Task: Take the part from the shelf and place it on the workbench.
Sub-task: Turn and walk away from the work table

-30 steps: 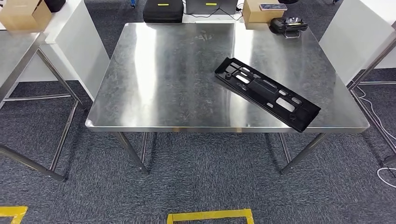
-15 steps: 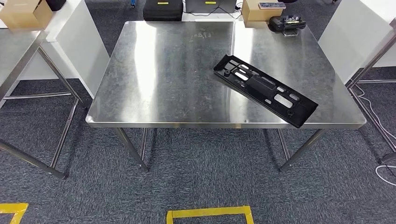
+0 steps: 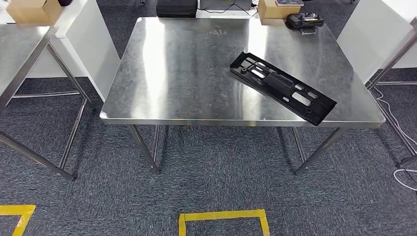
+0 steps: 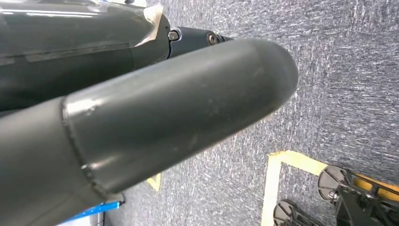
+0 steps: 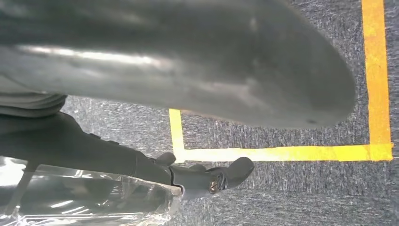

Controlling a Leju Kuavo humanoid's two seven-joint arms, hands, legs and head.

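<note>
- Part point(image 3: 282, 87): long black plastic panel with cut-outs, lying flat and slantwise on the worktop's right half, one end near the front right edge.
- Worktop point(image 3: 182, 73): bare steel, carrying the part.
- Controller point(image 3: 304, 20): black, at the far edge beyond the part.
- Cardboard box point(image 3: 272, 8): just beside the controller.
- Floor tape point(image 3: 223, 215): yellow, in front of the worktop.
- Left hand point(image 4: 155, 122), right hand point(image 5: 188, 61): hanging over carpet; grip state cannot be told.

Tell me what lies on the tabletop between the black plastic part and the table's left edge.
Nothing: in the head view, the steel workbench is bare from the black plastic part to its left edge.
</note>
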